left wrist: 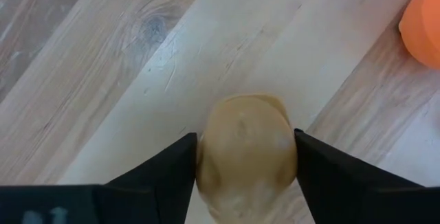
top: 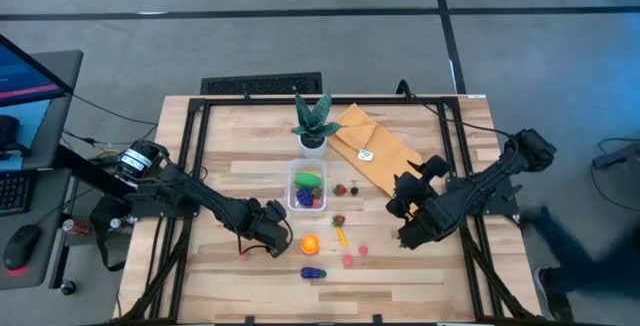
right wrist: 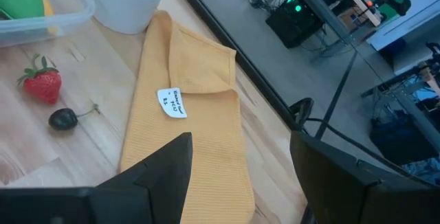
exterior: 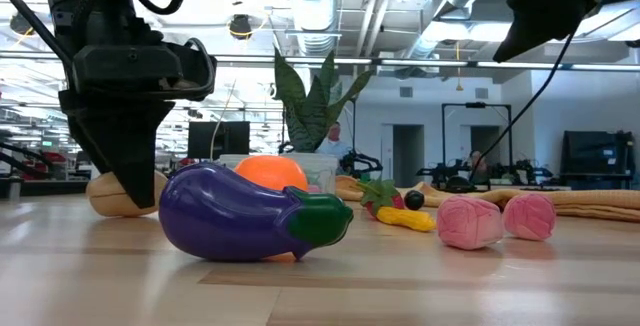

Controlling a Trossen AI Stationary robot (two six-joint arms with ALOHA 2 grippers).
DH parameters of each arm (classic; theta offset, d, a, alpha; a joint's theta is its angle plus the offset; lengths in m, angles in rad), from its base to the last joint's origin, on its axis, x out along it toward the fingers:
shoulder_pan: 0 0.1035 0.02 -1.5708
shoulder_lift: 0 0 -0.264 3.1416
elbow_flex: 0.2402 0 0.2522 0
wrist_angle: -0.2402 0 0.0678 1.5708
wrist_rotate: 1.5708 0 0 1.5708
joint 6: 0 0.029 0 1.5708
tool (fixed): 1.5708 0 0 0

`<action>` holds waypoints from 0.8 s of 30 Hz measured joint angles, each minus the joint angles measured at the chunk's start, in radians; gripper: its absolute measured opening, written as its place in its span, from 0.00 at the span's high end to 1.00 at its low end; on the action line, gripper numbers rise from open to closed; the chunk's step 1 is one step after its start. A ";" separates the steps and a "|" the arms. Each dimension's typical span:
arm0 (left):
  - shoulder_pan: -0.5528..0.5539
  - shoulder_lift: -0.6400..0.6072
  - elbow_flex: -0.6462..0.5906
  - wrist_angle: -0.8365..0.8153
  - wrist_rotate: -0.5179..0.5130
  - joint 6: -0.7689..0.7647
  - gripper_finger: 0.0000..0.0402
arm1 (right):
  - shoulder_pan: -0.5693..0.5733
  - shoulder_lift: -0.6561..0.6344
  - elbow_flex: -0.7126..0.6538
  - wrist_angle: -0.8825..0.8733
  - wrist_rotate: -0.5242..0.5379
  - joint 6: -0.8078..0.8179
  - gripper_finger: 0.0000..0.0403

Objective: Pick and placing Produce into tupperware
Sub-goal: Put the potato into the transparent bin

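My left gripper (left wrist: 245,157) points steeply down at the near left of the table (top: 220,266) and is closed on a tan, potato-like piece of produce (left wrist: 246,138). An orange (top: 310,245) and a purple eggplant (top: 313,273) lie just to its right. The clear tupperware (top: 308,186) stands mid-table with green and purple pieces inside. My right gripper (right wrist: 240,155) hangs open above the table's right side, over the mustard cloth (right wrist: 189,114), holding nothing. My left gripper pinches the tan piece by its two opposite sides (left wrist: 206,162) between its two fingers. The fingers come from above, slanting down. The piece's underside rests on the table, as the low view shows (exterior: 112,198).
A strawberry (right wrist: 41,83) and a cherry (right wrist: 63,119) lie right of the tupperware. Two pink pieces (exterior: 470,221) and a yellow-and-red piece (exterior: 405,216) lie near the table's middle. A potted plant (top: 313,126) stands at the far edge.
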 joint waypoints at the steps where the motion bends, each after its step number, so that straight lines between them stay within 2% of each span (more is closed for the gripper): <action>1: 0.000 0.000 0.000 0.000 0.000 0.000 0.44 | 0.000 0.000 0.000 0.000 0.000 0.000 0.41; 10: 0.000 0.000 0.000 0.000 0.000 0.010 0.50 | 0.000 0.000 0.000 0.000 0.000 0.000 0.41; 16: 0.000 0.000 0.000 -0.001 0.004 0.010 0.47 | 0.000 0.000 0.000 0.001 0.000 0.000 0.41; 24: -0.001 0.000 0.099 -0.143 -0.027 0.067 0.49 | 0.000 0.000 0.000 0.005 0.000 0.000 0.41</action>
